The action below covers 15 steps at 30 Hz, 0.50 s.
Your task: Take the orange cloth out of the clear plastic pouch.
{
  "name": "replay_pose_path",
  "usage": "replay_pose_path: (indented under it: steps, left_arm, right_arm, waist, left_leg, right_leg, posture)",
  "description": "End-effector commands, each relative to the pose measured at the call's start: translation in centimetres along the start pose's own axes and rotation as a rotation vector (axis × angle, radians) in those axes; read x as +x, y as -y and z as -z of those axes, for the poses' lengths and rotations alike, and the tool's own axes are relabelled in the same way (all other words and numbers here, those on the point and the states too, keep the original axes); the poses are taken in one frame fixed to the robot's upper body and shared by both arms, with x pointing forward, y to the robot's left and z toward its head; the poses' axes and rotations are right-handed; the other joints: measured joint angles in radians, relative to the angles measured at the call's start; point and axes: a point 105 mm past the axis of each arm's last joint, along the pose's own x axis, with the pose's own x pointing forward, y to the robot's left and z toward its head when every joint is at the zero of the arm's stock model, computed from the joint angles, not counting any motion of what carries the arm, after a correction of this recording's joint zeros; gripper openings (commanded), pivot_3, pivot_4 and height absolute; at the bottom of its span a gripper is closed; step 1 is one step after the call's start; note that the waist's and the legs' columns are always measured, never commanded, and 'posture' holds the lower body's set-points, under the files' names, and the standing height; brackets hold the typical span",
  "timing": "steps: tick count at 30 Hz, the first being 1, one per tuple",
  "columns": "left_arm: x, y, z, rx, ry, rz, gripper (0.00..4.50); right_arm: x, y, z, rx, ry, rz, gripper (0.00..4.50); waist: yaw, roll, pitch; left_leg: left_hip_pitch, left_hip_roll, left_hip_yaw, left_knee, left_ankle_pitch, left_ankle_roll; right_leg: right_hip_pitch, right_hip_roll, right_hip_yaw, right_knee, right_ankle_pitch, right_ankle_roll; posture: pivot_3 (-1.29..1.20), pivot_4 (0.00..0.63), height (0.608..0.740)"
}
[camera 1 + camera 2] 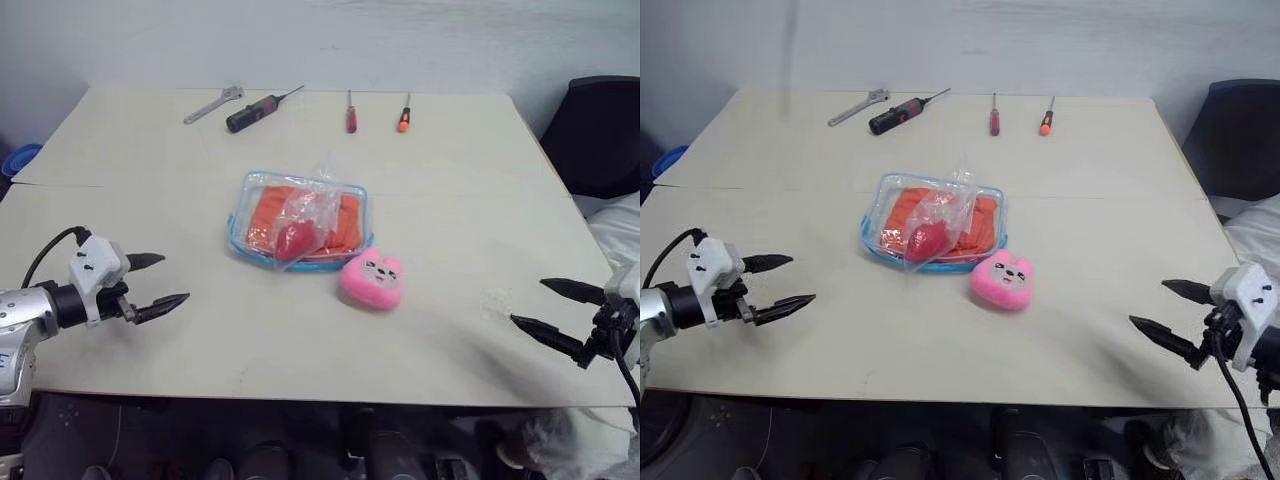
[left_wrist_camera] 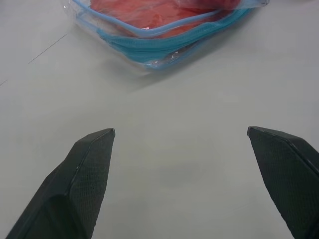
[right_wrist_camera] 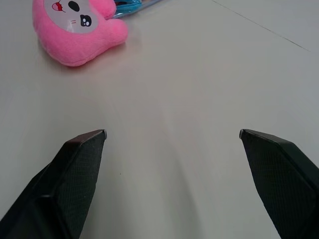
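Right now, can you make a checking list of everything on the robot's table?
Surface: pale table with a seam line across it.
Job's things: orange cloth lies inside the clear pouch, mid-table.
Clutter: crinkly bag with a red ball lies on the pouch; pink plush touches the pouch's near right corner; wrench, black driver and two small screwdrivers line the far edge.
Grippers: left gripper and right gripper both open, holding nothing, apart from the pouch.
Cables: black cable at the left wrist, another at the right wrist.
Surroundings: dark chair on the right; blue thing on the left.
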Motion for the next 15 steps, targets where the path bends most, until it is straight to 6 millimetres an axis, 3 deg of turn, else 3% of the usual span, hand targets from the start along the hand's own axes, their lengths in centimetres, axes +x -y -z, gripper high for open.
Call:
replay_pose_path:
  steps: [1,15]
  left_arm:
    - [-0.4,-0.5,-1.2,0.062,0.017,-0.013,4.48]
    - [0.1,-0.2,0.0,-0.001,-0.081,-0.048,4.48]
  right_arm:
    - [-0.1,-0.1,-1.1,-0.045,0.022,-0.004,4.50]
    - [0.5,-0.1,-0.9,-0.045,0.018,0.003,4.50]
  waist:
    - [0.000,0.000,0.000]
    - [0.000,0.000,0.000]
  left_leg:
    - [0.000,0.000,0.000,0.000,0.000,0.000]
    - [0.000,0.000,0.000,0.000,0.000,0.000]
  right_leg:
    - [0.000,0.000,0.000,0.000,0.000,0.000]
    - [0.000,0.000,0.000,0.000,0.000,0.000]
  posture:
    - [0.00,0.150,0.740]
    - [0.00,0.150,0.740]
